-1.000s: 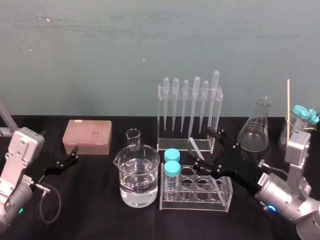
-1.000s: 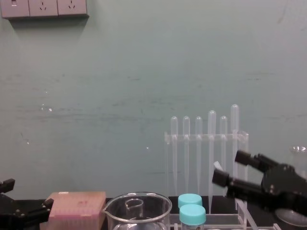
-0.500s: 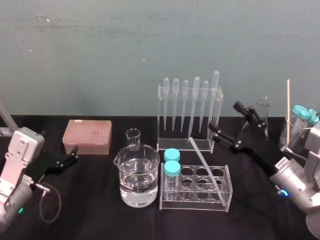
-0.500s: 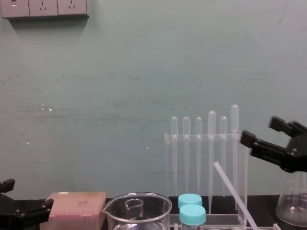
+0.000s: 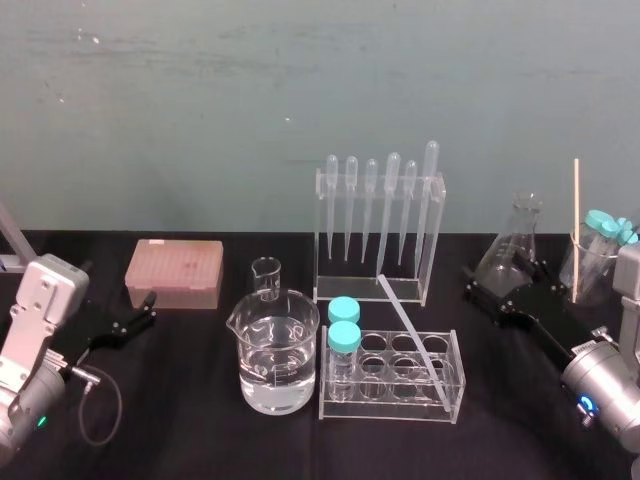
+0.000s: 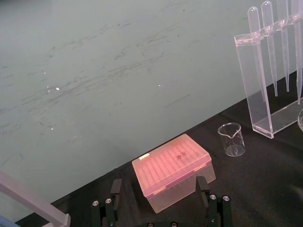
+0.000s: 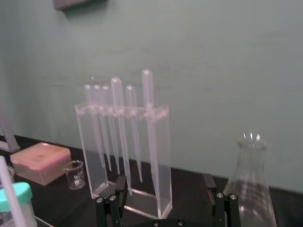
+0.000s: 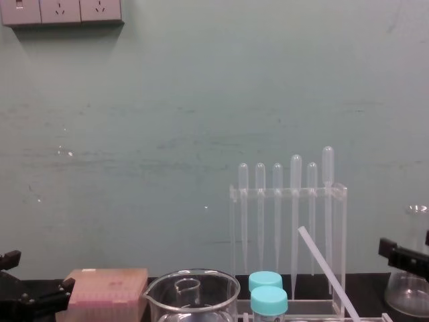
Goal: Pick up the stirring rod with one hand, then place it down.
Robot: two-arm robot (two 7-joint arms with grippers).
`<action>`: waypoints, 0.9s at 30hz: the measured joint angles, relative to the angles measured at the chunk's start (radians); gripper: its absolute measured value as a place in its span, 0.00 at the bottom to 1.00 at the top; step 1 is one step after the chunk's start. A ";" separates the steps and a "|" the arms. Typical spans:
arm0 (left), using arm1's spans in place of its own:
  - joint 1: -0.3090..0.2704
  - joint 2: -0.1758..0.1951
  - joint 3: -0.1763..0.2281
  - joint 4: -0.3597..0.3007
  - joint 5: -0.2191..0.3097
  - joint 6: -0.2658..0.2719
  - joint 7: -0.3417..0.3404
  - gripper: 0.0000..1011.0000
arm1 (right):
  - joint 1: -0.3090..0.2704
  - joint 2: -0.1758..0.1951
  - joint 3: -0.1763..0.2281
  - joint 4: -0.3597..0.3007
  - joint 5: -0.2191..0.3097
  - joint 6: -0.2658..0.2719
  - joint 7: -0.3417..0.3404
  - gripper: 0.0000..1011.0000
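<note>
The stirring rod (image 5: 410,330) is smooth, frosted and translucent white. The test-tube rack (image 5: 392,410) and pipette stand (image 5: 322,235) are clear, glossy acrylic, and the pipettes (image 5: 392,205) are cloudy plastic. The beaker (image 5: 300,325) and conical flask (image 5: 510,258) are shiny clear glass, the tube caps (image 5: 344,323) smooth teal plastic, and the tip box (image 5: 175,273) pink translucent plastic. The bench (image 5: 200,430) is matt black. Both the right end effector (image 5: 500,285) and the left end effector (image 5: 148,310) are matt black, on brushed silver housings. The wall (image 5: 300,80) is scuffed, matt teal paint.
</note>
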 joint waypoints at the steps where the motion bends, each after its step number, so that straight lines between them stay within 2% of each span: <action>1: 0.000 0.000 0.000 0.000 0.000 0.000 0.000 0.99 | -0.001 -0.003 0.004 0.000 0.000 0.020 -0.006 0.99; 4: 0.000 0.000 0.000 0.000 0.000 0.000 0.000 0.99 | -0.003 -0.008 0.007 -0.001 -0.001 0.047 -0.014 0.99; 27: 0.000 0.000 0.000 0.000 0.000 0.000 0.000 0.99 | -0.002 -0.006 0.005 -0.001 0.000 0.036 -0.011 0.99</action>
